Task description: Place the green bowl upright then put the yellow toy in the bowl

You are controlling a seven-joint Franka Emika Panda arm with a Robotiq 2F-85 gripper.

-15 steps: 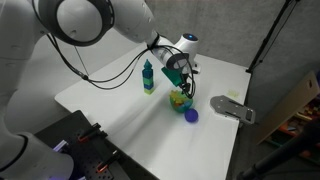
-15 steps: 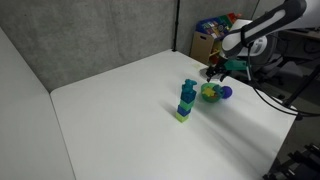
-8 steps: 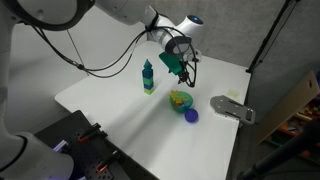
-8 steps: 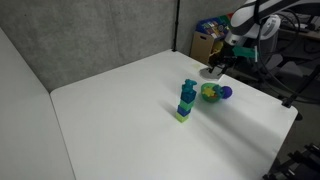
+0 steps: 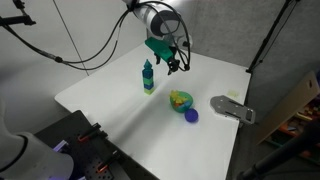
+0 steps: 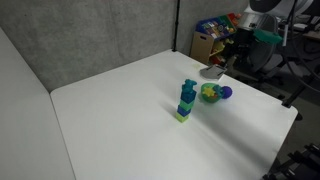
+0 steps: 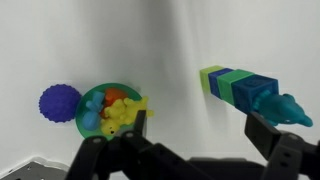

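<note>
Overhead, the claw hangs spread and empty; the green bowl stands upright, the yellow toy inside, a blue ball just beside.

Small round green bowl, standing upright on the white table, lumpy pale yellow toy lying inside it, by the rim.
</note>
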